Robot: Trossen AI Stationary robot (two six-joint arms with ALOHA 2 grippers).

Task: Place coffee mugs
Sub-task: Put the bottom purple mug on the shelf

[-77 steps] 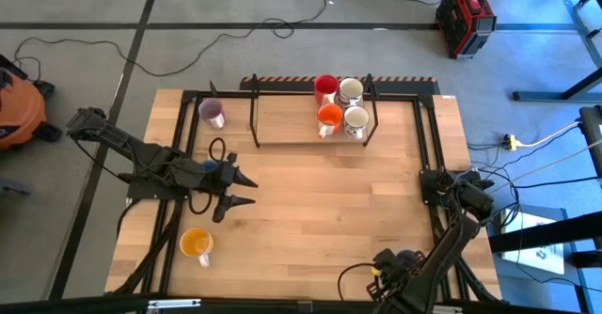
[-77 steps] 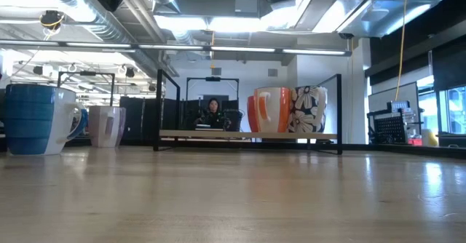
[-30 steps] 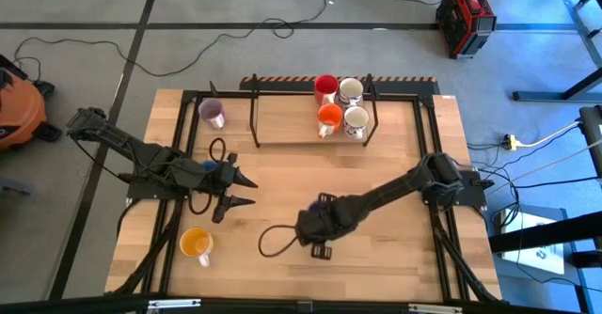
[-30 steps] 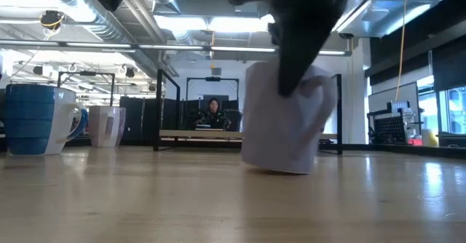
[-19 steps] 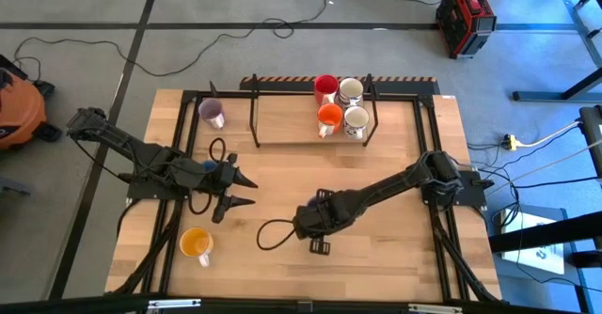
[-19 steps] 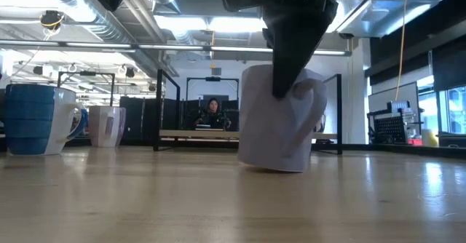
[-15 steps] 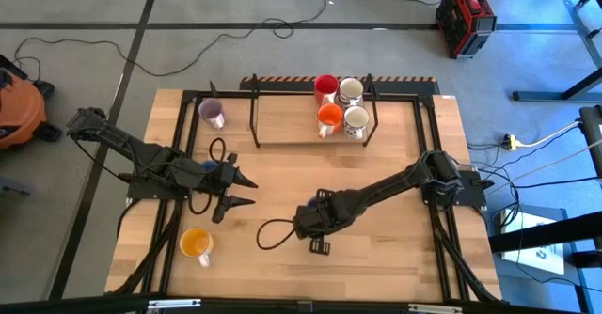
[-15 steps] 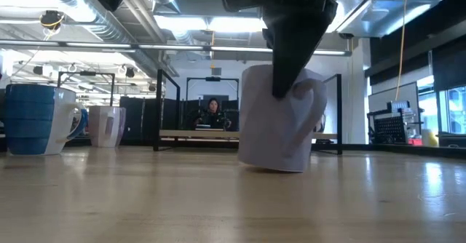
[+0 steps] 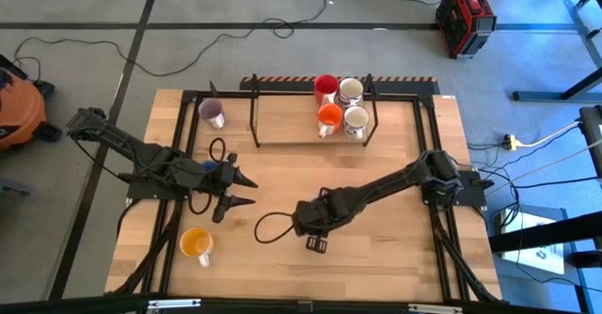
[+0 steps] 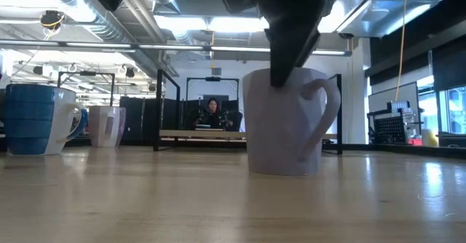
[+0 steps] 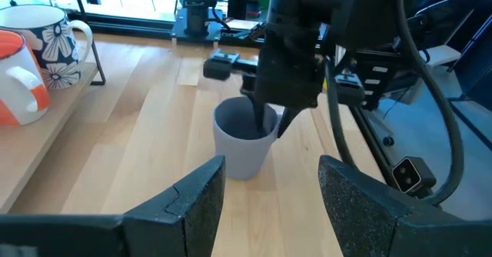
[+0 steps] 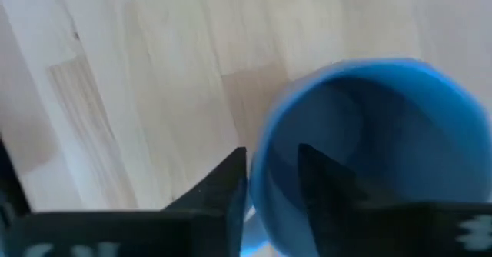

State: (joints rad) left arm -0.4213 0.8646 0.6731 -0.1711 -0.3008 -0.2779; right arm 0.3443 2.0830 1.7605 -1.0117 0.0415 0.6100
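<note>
From above, the right gripper [image 9: 311, 222] covers the mug [image 10: 285, 121] it holds, so that mug cannot be seen there; in the low view the arm runs out of the top edge, and the mug hides the rack [image 10: 247, 134] mugs behind it; in the right wrist view the mug [image 12: 369, 149] is blurred, cut by the edge, and looks blue rather than lilac; the blue mug [image 10: 33, 118] is cut at the low view's left edge; the person [image 10: 212, 113] behind the rack is too small to tell.
</note>
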